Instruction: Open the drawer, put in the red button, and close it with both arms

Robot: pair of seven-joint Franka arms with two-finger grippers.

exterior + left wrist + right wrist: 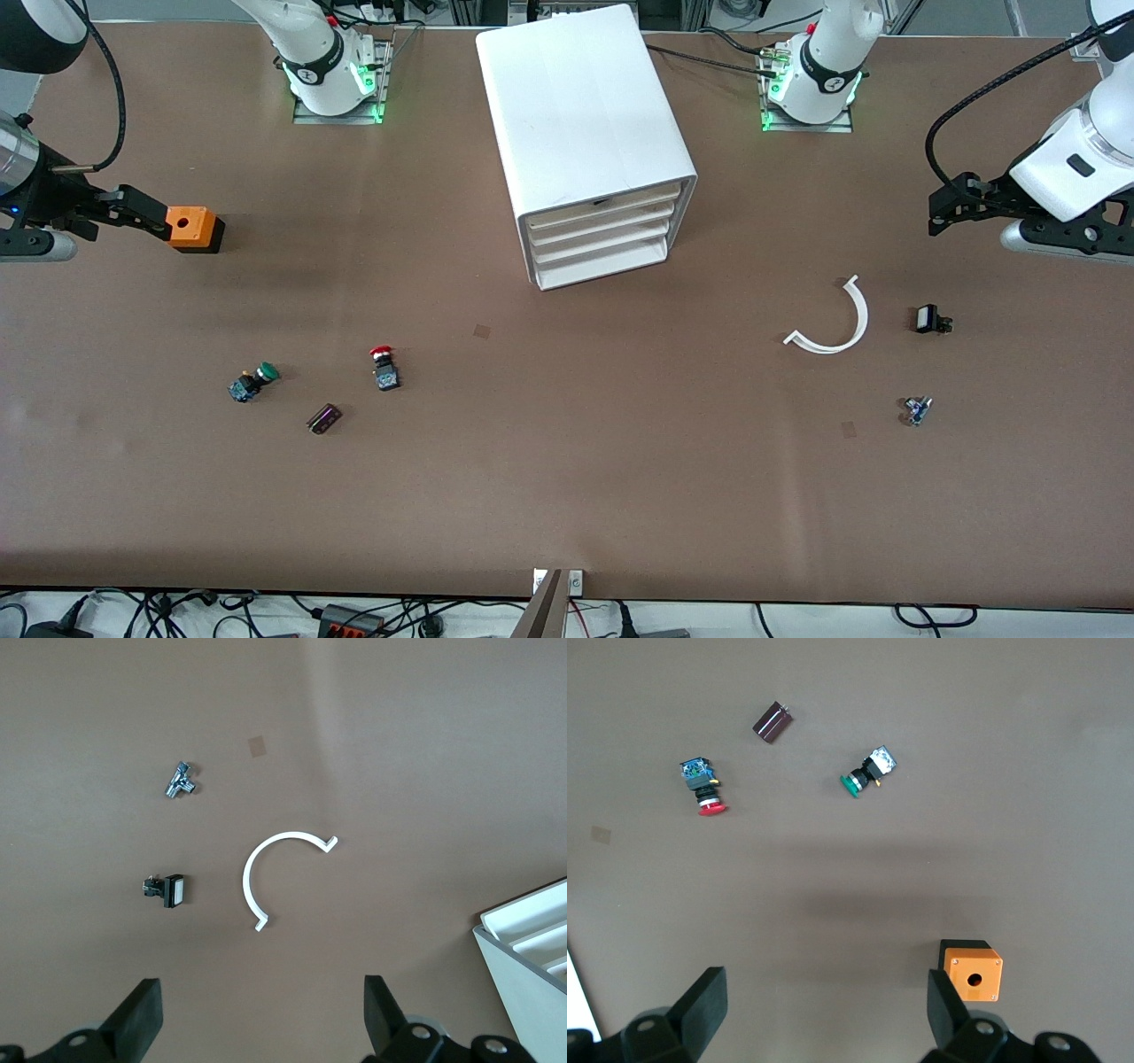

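Orange cube (191,228), green button (253,382), white curved strip (834,322)

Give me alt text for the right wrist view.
The right hand hangs open over bare brown table, holding nothing. Below it lie the red button, a green-capped button, a small dark block and an orange cube.

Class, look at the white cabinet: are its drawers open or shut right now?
Shut. In the front view, every drawer front sits inside the cabinet frame; none is pulled out toward the camera.
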